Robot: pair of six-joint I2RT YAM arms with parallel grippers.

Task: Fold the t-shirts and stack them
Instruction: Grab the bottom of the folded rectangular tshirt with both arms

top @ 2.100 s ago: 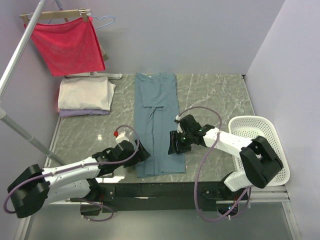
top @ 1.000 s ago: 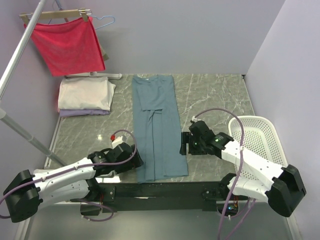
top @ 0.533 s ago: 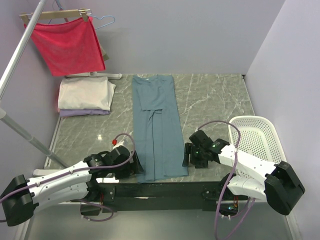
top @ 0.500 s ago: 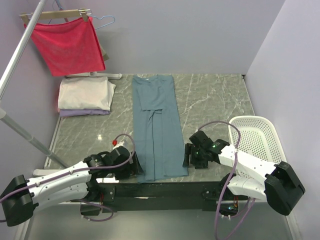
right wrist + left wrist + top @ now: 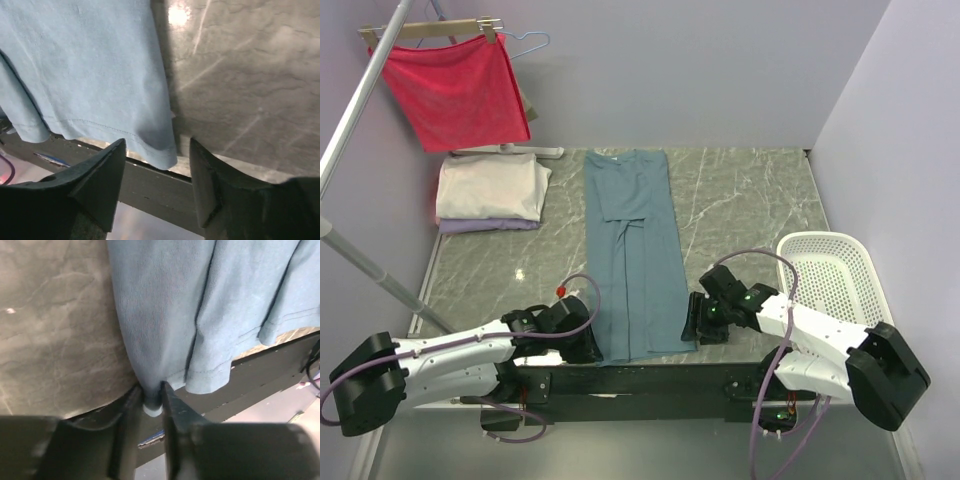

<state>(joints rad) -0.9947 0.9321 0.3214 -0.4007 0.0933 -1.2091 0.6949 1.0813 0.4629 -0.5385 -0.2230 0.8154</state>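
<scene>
While both arms are coming down to the near edge, the grey marble table (image 5: 750, 200) is carrying everything. The blue t-shirt (image 5: 635, 250) is lying as a long strip down the middle, collar at the far end, hem hanging a little over the near edge; it is not shifting at all compared with a second ago. At far left the cream t-shirt (image 5: 488, 188) is sitting folded on top of the lavender t-shirt (image 5: 485, 226), so that pile is waiting for this one. The white basket (image 5: 840, 285) is standing at the right, well apart from the cloth.

Now the change: the left gripper (image 5: 150, 400), gaping wide a second ago, is pinching down to a narrow gap, and the near-left corner of the hem is running right between its fingers (image 5: 167, 400). I am calling that a grip on the corner. The right gripper (image 5: 156, 150) is sliding nearer along the shirt's right edge and is now straddling the near-right corner, its fingers (image 5: 100, 175) standing well apart with the cloth between them but not touching either one, so it is holding nothing yet.

For the task, that is pointing to a hem-to-collar fold: one corner caught, the other lined up. The right side needs to close before any lift, or the hem is going to rise crooked.
</scene>
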